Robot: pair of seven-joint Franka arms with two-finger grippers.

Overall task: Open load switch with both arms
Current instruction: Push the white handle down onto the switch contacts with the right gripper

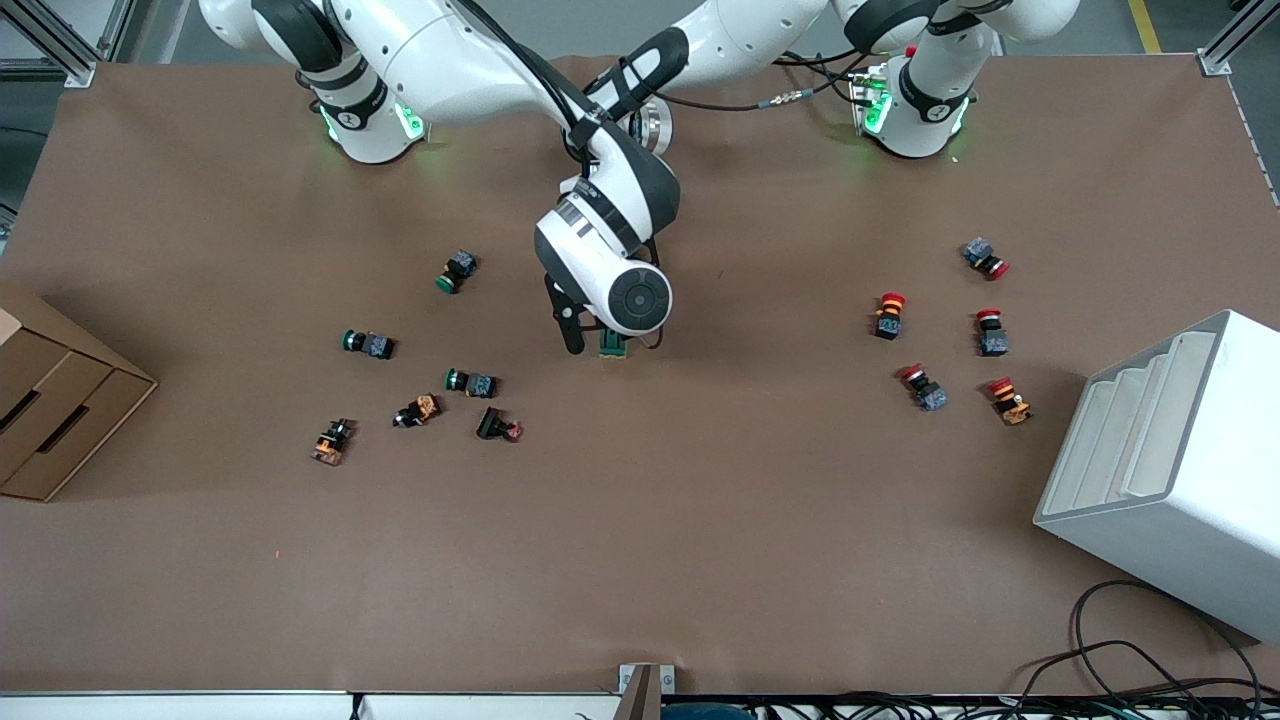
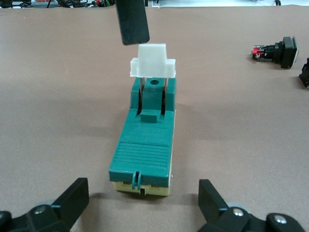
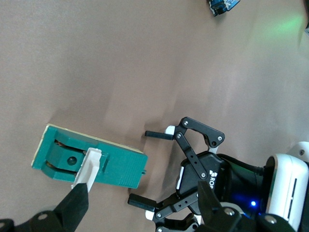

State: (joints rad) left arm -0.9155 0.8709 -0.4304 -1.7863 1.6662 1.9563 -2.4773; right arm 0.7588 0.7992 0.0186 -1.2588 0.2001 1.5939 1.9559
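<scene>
The load switch (image 2: 145,145) is a dark green block lying mid-table; only its end nearer the front camera (image 1: 613,345) shows below the right arm's wrist (image 1: 620,285). Its white tab (image 2: 153,62) stands raised over that end. My left gripper (image 2: 143,188) is open and low at the switch's other end, with one fingertip (image 2: 77,191) on each side and apart from the block. My right gripper (image 3: 142,193) is open above the switch, and one of its fingers (image 3: 72,208) hangs above the white tab (image 3: 89,166). The left gripper (image 3: 149,166) also shows in the right wrist view.
Green-capped push-buttons (image 1: 458,270) lie toward the right arm's end, red-capped ones (image 1: 889,315) toward the left arm's end. A cardboard box (image 1: 50,400) and a white rack (image 1: 1170,470) stand at the table's two ends. Cables (image 1: 1130,670) trail at the front edge.
</scene>
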